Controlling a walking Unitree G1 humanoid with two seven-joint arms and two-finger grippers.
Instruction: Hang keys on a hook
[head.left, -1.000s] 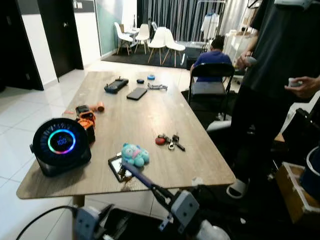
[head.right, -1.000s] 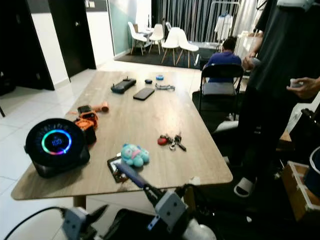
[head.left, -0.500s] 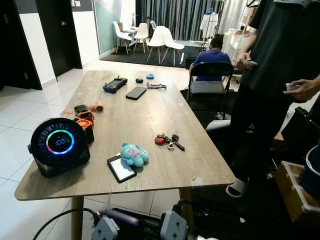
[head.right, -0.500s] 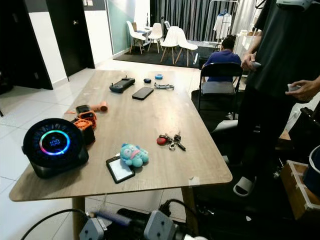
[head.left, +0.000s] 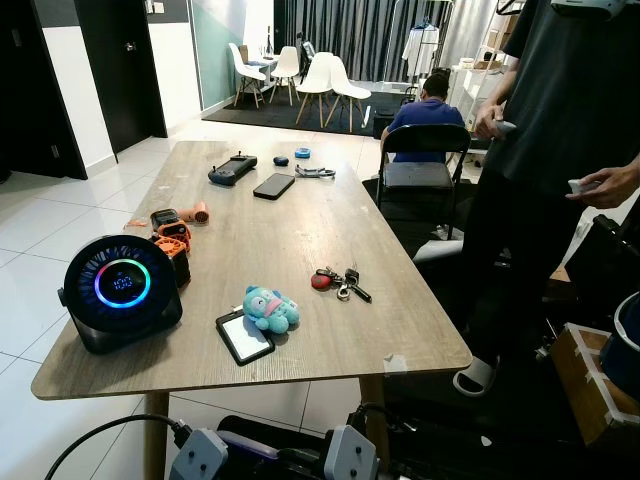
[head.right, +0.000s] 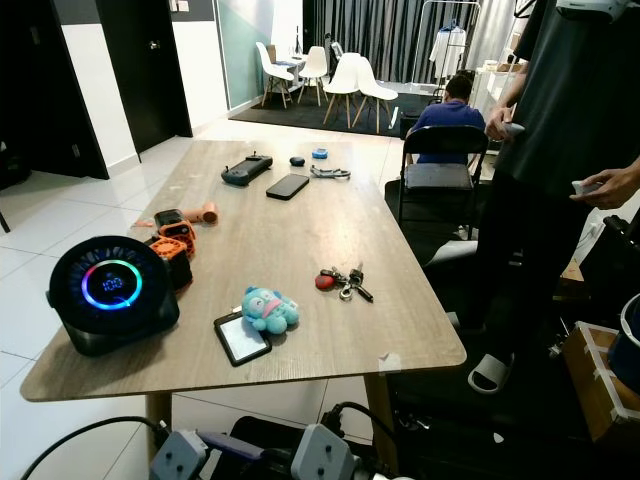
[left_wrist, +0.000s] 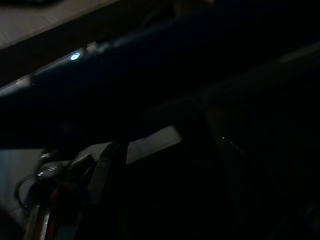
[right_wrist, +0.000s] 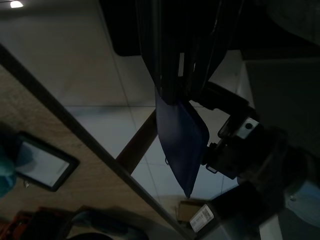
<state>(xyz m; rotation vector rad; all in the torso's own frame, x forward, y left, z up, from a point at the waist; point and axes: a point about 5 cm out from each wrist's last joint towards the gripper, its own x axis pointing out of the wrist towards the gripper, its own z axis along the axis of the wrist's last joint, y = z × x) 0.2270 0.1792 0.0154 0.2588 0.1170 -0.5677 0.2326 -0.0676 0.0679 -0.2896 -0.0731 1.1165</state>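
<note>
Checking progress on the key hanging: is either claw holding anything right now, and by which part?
The right claw holds a flat purple-blue thing by one end. The bunch of keys with a red fob lies untouched on the wooden table, and both arms are down below the table's near edge.

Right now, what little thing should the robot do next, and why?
Probably raise the right arm up over the table edge toward the keys. They lie loose on the wooden table, right of the blue plush toy, and both arms sit low below the near edge.

The standing person is cut off above the shoulders, and the left wrist view is nearly black.
</note>
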